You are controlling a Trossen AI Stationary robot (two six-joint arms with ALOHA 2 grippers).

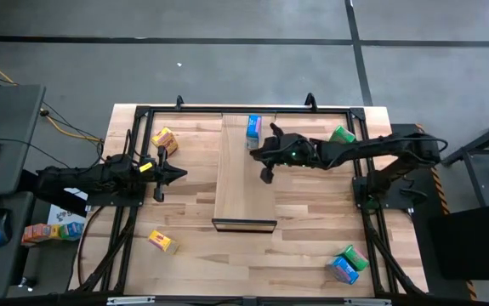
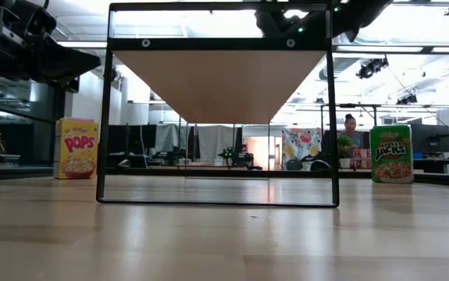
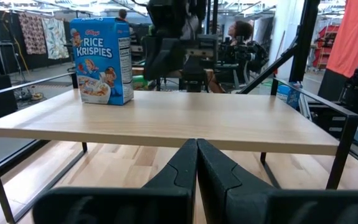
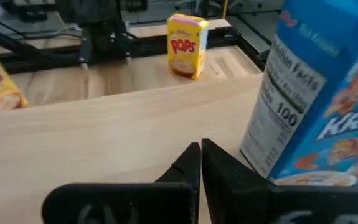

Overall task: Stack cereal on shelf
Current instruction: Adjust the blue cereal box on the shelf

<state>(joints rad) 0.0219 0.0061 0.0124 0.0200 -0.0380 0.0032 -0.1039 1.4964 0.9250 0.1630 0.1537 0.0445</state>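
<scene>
Both arms are matte black, jointed tubes. The left arm [image 1: 91, 178] wears a yellow label near its wrist; the right arm [image 1: 355, 151] shows small green lights there.

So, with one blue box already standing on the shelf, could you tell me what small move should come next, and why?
Probably the right gripper, shut and empty beside the blue cereal box on the shelf, should push that box toward the shelf's back end. The left gripper waits shut.
</scene>
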